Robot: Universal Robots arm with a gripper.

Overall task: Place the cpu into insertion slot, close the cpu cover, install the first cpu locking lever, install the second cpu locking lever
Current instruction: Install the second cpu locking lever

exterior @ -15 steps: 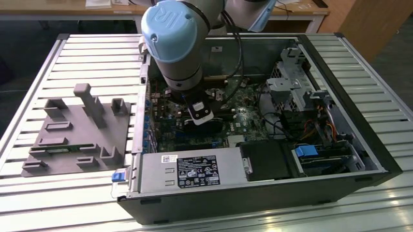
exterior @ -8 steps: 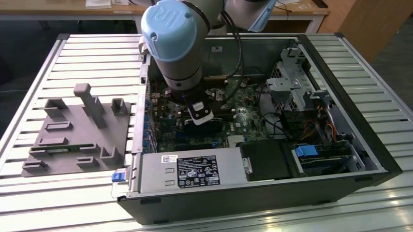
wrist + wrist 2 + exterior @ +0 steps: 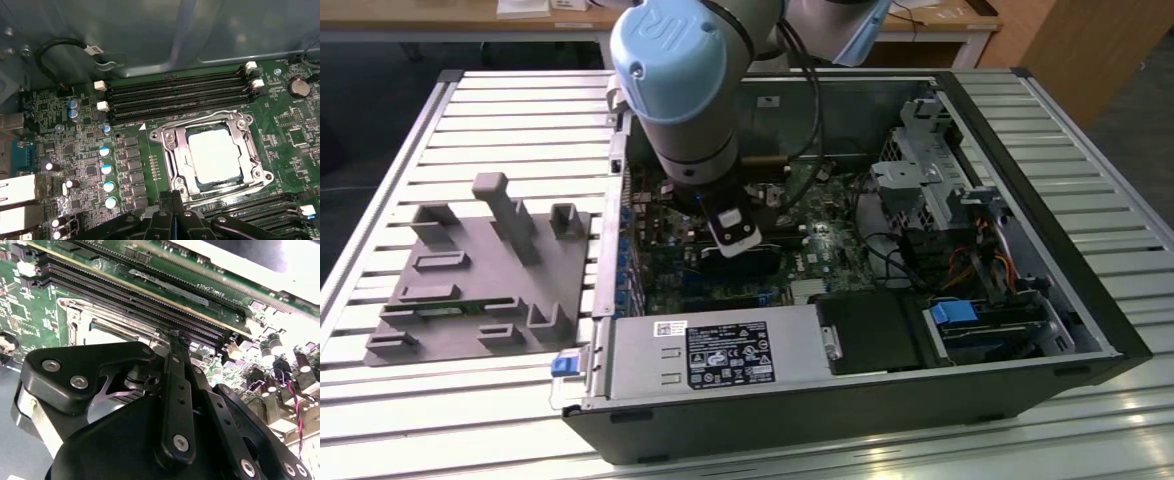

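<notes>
In the first wrist view the cpu [image 3: 216, 152] lies flat in the insertion slot [image 3: 197, 184], its pale silver top showing through the window of the cpu cover [image 3: 172, 150]. The cover lies down over the chip. A thin metal lever [image 3: 200, 120] runs along the socket edge beside the memory slots. My gripper [image 3: 172, 196] is shut with its fingers pressed together, its tips close to a corner of the socket. In the second wrist view the gripper [image 3: 174, 337] ends at the socket's metal frame [image 3: 75, 315]. The exterior view has the gripper [image 3: 734, 245] low inside the open computer case.
Long black memory slots [image 3: 175, 95] run beside the socket, with small capacitors [image 3: 105, 170] to one side. The case holds a silver power supply [image 3: 707, 350] and a drive cage [image 3: 934, 170]. A grey fixture [image 3: 480, 270] sits on the slatted table at the exterior view's left.
</notes>
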